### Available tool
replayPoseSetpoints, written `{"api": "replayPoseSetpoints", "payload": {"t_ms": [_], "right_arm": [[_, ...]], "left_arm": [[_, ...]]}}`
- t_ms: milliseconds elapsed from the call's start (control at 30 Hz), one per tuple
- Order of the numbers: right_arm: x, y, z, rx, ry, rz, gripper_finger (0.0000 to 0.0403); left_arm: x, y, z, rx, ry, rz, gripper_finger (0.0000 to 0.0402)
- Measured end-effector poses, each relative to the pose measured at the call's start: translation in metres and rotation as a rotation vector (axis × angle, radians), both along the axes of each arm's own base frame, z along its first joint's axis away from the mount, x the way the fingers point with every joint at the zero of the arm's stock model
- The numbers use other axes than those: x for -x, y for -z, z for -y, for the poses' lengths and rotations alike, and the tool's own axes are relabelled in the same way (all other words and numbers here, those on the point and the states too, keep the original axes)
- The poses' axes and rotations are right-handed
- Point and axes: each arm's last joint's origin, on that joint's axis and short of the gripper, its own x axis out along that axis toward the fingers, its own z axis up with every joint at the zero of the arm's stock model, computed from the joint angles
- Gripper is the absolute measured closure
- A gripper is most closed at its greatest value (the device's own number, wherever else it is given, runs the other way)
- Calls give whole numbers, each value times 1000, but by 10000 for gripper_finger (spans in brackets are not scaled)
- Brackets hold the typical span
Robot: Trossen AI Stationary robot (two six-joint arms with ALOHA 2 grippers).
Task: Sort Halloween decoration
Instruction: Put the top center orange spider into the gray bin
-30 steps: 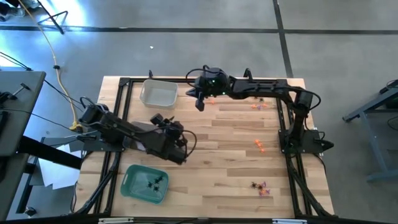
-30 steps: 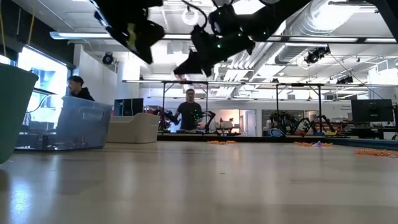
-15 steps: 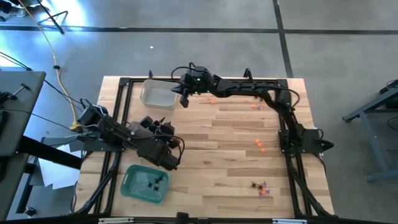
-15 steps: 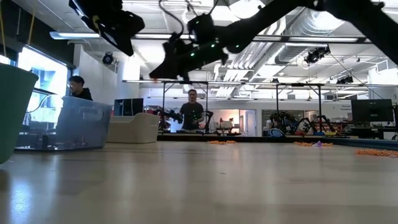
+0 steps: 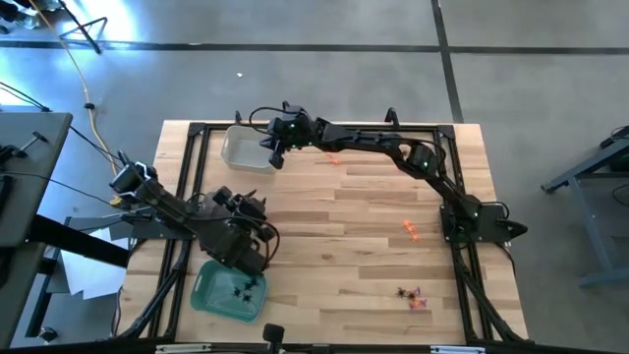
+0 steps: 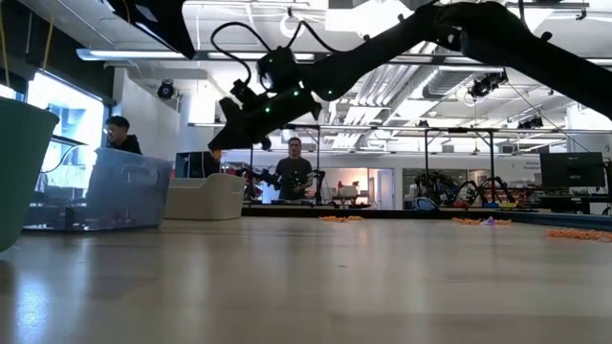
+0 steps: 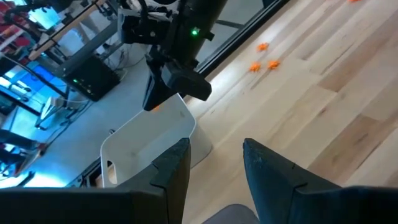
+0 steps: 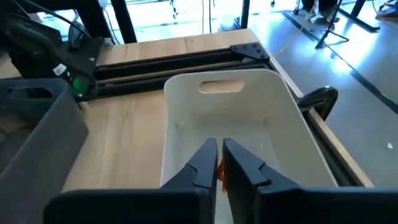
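1. While the wooden table (image 5: 344, 236) carries both trays, the step in hand looks like delivery: the right arm reaches across to the clear tray (image 5: 248, 148) at the far left.
2. Near left, the left gripper (image 5: 251, 258) hangs beside the green tray (image 5: 208, 290), jaws apart and empty; black spider trinkets (image 5: 243, 287) lie in that tray.
3. Right gripper (image 8: 217, 163) hovers over the clear tray's near edge, jaws almost together.
4. An orange trinket (image 8: 219, 169) sits pinched between them; next, opening wider should drop it in.
5. Other orange pieces (image 5: 410, 230) lie well apart, at right.
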Motion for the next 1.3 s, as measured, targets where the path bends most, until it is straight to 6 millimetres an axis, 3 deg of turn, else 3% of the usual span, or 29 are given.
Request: {"api": "replayPoseSetpoints", "payload": {"t_ms": [267,400,667,867,1067,1300], "right_arm": [[3,1,5,-7,13,-8,290],[6,2,5,-31,16,-57,271],[37,-15,-8,-55,-57,-363,293],[70,-22,-24,-130,-122,-661,318],[93,-12,-37,-171,-123,-949,327],[103,18,-41,-122,-102,-1070,328]], "left_arm": [[3,0,7,-4,27,19,266],[5,0,10,-2,40,23,266],[8,1,16,8,47,60,266],[14,18,13,8,12,84,266],[22,40,8,29,-38,106,266],[28,56,3,23,-55,93,266]]}}
